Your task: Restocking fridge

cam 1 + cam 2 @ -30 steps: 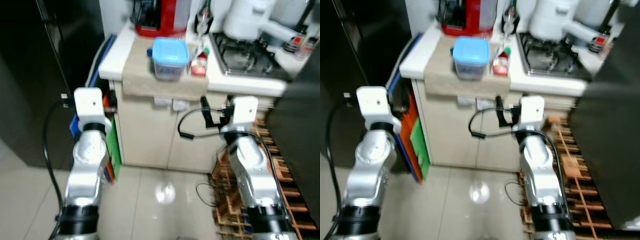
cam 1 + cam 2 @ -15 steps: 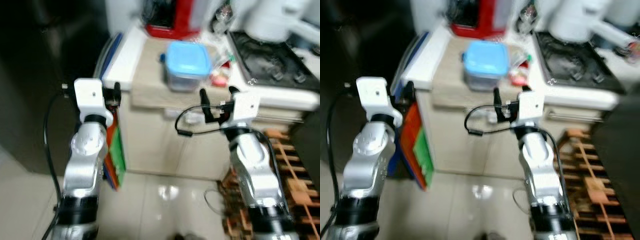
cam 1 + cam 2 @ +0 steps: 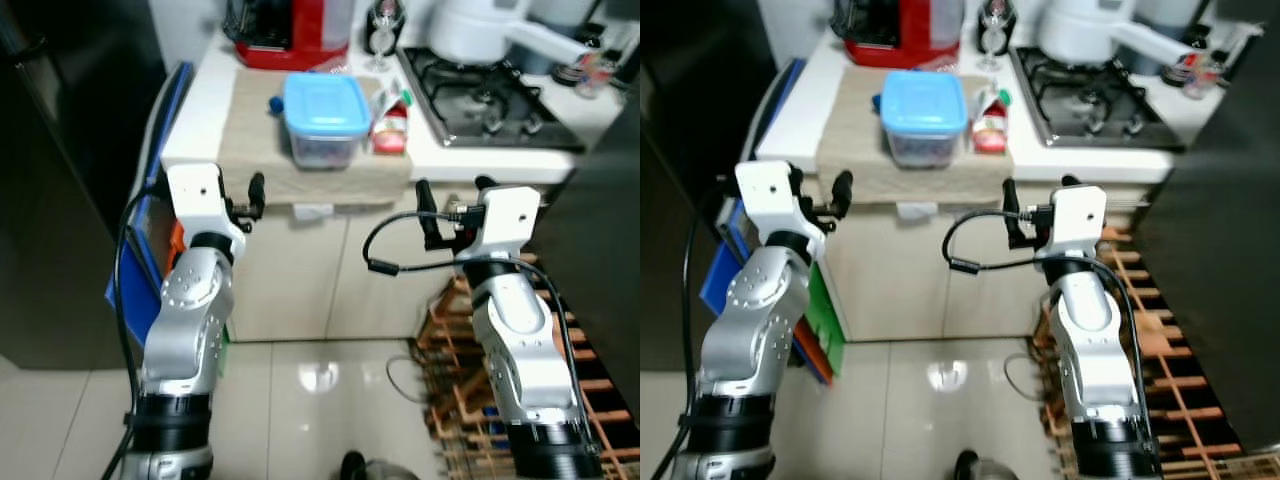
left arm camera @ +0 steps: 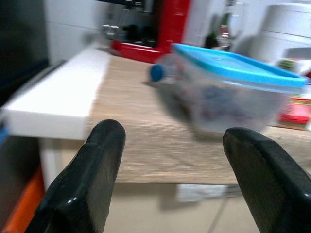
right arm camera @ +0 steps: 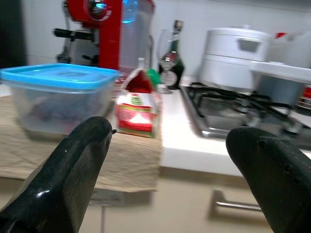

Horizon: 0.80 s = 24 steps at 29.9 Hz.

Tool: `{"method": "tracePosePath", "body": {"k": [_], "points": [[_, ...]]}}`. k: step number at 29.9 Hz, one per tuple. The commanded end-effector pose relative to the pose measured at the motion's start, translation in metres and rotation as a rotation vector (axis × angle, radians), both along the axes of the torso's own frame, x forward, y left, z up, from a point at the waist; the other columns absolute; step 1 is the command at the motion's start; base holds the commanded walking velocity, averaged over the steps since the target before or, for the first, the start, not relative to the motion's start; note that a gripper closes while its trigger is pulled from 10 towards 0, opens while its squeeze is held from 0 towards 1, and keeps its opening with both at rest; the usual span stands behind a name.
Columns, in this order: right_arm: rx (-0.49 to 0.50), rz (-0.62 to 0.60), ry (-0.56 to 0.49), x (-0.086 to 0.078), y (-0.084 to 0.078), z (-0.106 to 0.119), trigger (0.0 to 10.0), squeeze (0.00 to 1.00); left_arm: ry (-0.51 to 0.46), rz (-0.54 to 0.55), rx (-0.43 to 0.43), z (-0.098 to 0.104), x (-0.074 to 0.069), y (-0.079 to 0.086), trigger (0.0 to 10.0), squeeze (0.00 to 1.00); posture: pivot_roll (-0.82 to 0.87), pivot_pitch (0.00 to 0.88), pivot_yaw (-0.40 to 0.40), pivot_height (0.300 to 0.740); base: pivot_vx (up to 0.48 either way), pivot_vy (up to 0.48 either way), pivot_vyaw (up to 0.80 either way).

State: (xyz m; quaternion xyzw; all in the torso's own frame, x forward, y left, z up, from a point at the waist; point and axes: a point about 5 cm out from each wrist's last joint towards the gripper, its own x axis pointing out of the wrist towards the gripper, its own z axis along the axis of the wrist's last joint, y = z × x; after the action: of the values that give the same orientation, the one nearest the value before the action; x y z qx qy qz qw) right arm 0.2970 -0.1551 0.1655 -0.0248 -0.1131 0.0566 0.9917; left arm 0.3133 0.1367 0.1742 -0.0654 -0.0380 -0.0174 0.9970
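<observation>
A clear plastic food container with a light-blue snap-on lid (image 3: 323, 118) sits upright on a beige woven cloth (image 3: 255, 150) that covers part of the white desk (image 3: 200, 110) and hangs over its front edge. The lid is shut; dark contents show dimly through the walls, too blurred to tell. A small round blue knob (image 4: 156, 73) lies just beside the container at its 9 o'clock. At the container's 3 o'clock, just beside it, stands a small red-and-white carton with a green top (image 3: 392, 125), upright on the cloth's edge. Whether carton and container touch cannot be told.
</observation>
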Motion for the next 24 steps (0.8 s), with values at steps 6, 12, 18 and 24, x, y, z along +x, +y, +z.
{"method": "tracePosePath", "body": {"k": [6,12,18,24], "points": [[-0.015,-0.018,-0.011,0.001,-0.004,0.005,10.0,0.18,-0.018,-0.004,0.003,0.006,0.002,0.0,10.0,0.0,-0.05,0.067,-0.03,0.74,0.0,0.0,-0.13],[-0.019,-0.013,-0.014,0.002,-0.003,0.006,10.0,0.19,0.026,-0.015,-0.128,0.009,0.014,-0.004,10.0,0.0,-0.05,0.071,-0.038,0.74,0.0,0.0,-0.53],[-0.023,-0.012,-0.023,0.002,-0.003,0.008,10.0,0.19,0.098,-0.033,-0.508,0.017,0.021,-0.005,10.0,0.0,-0.06,0.065,-0.035,0.74,0.0,0.0,0.0],[-0.025,-0.013,-0.031,0.002,-0.003,0.01,10.0,0.18,0.066,-0.15,-0.654,0.037,0.024,-0.022,10.0,0.0,-0.07,0.06,-0.037,0.74,0.0,0.0,0.0]]}}
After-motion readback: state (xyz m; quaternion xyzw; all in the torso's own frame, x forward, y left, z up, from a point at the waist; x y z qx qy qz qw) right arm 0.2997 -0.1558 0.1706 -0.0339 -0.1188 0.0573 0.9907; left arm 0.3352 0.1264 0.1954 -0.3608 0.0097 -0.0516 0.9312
